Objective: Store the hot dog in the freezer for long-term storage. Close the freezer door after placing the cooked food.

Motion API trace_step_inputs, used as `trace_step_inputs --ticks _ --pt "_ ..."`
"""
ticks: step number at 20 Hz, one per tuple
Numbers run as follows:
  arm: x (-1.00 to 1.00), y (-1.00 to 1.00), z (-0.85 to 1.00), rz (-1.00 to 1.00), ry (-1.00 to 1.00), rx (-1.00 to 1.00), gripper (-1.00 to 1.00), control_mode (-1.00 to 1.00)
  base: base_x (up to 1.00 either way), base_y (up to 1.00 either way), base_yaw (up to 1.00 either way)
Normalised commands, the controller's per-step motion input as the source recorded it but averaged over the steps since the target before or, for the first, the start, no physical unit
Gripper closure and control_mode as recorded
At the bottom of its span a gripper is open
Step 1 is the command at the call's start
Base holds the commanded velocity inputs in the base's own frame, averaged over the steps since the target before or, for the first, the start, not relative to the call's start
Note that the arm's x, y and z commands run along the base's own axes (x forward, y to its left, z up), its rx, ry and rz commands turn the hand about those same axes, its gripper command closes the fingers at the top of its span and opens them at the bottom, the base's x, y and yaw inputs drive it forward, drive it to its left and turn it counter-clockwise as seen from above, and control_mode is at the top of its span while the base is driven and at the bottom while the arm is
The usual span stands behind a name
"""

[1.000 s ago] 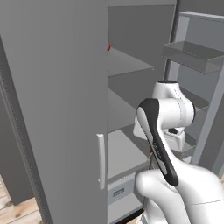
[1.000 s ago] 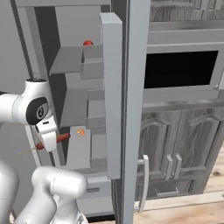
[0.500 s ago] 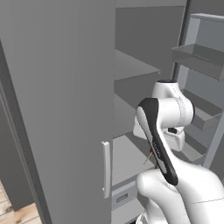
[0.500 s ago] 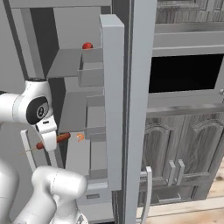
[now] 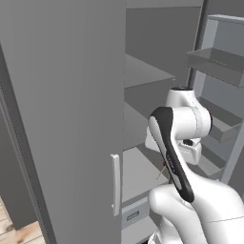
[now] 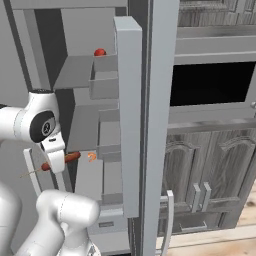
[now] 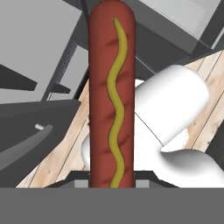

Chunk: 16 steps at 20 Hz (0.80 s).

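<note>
From the left base view, the arm's own white body hides the fingers, and the closed grey door blocks the left side of the freezer. In the hand view the fingers are clenched on the hot dog, which stands straight up between them, its mustard line facing the camera. From the right it juts sideways from the hand, before the lower shelves. The freezer door stands open on edge, bins inward, leaving a wide gap. A red ball sits on the upper shelf.
</note>
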Motion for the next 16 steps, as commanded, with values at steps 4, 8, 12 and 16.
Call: trace_step_inputs --ticks 4,8,12,16 --pt "0.12 -0.03 0.0 0.01 -0.01 0.0 1.0 -1.0 0.0 0.0 0.0" --pt "0.07 -0.09 0.0 0.12 -0.02 0.0 1.0 -1.0 0.0 0.0 0.0" --pt "0.18 0.0 0.0 0.13 0.0 -0.02 1.0 -1.0 0.0 0.0 0.0" --pt "0.46 0.0 0.0 0.12 -0.03 -0.04 1.0 -1.0 0.0 0.0 0.0"
